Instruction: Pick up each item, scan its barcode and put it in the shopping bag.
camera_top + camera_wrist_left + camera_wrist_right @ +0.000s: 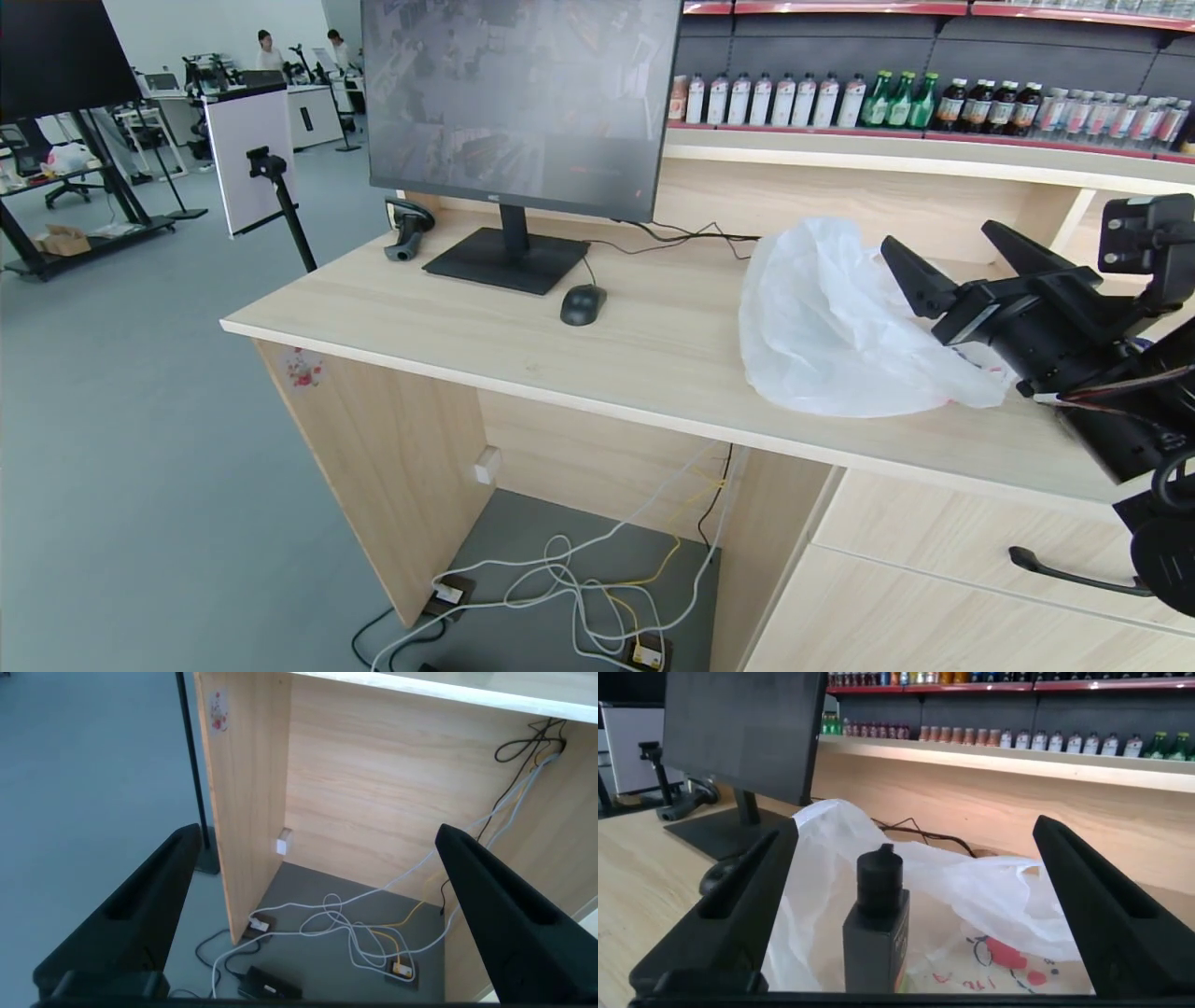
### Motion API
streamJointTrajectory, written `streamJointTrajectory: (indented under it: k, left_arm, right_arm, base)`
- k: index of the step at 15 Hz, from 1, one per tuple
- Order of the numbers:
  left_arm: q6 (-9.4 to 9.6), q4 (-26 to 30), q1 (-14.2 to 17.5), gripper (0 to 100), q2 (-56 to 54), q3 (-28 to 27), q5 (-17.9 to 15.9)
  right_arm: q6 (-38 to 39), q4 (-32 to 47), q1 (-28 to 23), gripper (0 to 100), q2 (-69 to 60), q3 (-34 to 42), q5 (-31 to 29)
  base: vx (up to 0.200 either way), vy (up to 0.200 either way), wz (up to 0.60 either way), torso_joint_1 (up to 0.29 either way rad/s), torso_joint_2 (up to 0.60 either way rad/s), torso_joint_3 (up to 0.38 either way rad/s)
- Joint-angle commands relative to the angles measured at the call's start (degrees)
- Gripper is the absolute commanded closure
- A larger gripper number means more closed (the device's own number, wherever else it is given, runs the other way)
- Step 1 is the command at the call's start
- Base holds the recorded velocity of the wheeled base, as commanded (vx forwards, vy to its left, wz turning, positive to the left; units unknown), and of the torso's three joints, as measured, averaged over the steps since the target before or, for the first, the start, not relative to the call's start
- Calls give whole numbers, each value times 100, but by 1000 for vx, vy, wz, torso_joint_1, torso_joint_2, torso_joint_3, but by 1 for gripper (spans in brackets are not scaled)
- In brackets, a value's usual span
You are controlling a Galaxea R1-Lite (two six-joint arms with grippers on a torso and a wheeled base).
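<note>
Looking at this one, it all turned on the right gripper [915, 831]; it hung with its fingers spread wide, holding nothing, and a dark capped bottle [876, 924] stood upright dead ahead of it, in line with the gap between them; long axis vertical, so I'd guess a straight push forward and a squeeze on its sides would do; the bottle sat right at the white shopping bag [822, 327] on the table [523, 345], but whether in it, touching it or just in front, couldn't tell; the left gripper [320, 835] was wide and empty too, but low down by the table's side panel, facing the cables [355, 933] on the floor, so the right arm was clearly nearer; the scanner [408, 227] lay well apart, at the far left corner beside the monitor [523, 103].
</note>
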Motion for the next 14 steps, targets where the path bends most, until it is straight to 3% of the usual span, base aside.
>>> streamJointTrajectory:
  k: [1, 14]
  left_arm:
    - [0, -1, 1, 0, -2, 0, 1]
    - [0, -1, 1, 0, -2, 0, 1]
  right_arm:
    - [-4, -6, -2, 0, 45, 190, 3]
    - [-4, -6, -11, 0, -570, 480, -6]
  base:
    - [0, 0, 0, 0, 0, 0]
    - [0, 0, 0, 0, 0, 0]
